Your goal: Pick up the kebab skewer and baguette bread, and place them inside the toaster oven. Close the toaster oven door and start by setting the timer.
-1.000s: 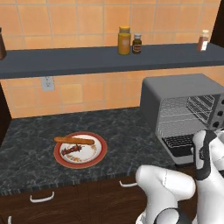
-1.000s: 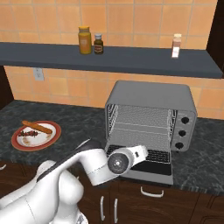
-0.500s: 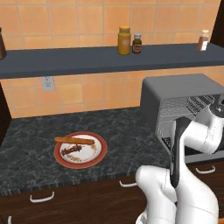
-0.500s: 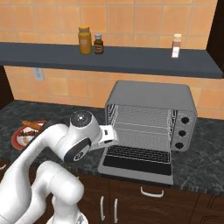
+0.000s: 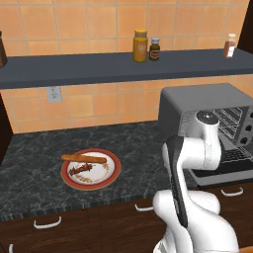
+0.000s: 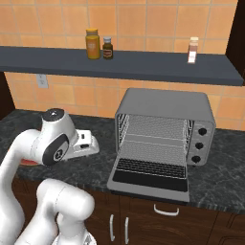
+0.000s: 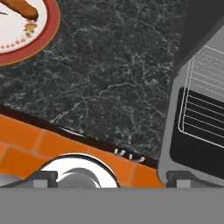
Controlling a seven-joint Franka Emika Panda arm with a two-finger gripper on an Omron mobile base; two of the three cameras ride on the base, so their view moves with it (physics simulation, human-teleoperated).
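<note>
A red-rimmed plate (image 5: 90,169) sits on the dark counter and carries the orange-brown baguette bread (image 5: 84,158) with the kebab skewer (image 5: 81,169) just in front of it. The grey toaster oven (image 6: 165,119) stands to the right, and the toaster oven door (image 6: 150,174) is dropped flat open, showing the wire racks. My gripper (image 7: 112,178) hangs open above the bare counter between plate and oven, with nothing between its fingers. In the hand view the plate (image 7: 46,33) and one end of the baguette (image 7: 22,8) lie at the top left, and the open door (image 7: 197,131) lies at the right.
A dark shelf (image 6: 119,64) above the counter holds two jars (image 6: 93,44) and a small bottle (image 6: 193,50). A wall outlet (image 5: 53,93) sits above the plate. The counter's front edge (image 7: 83,135) and drawer handles (image 6: 166,209) lie below. My own arm (image 5: 190,158) stands before the oven.
The arm has lifted away from the open oven door and swung left over the counter toward the plate. The jaws have opened wide. Plate, food and door have not moved.
</note>
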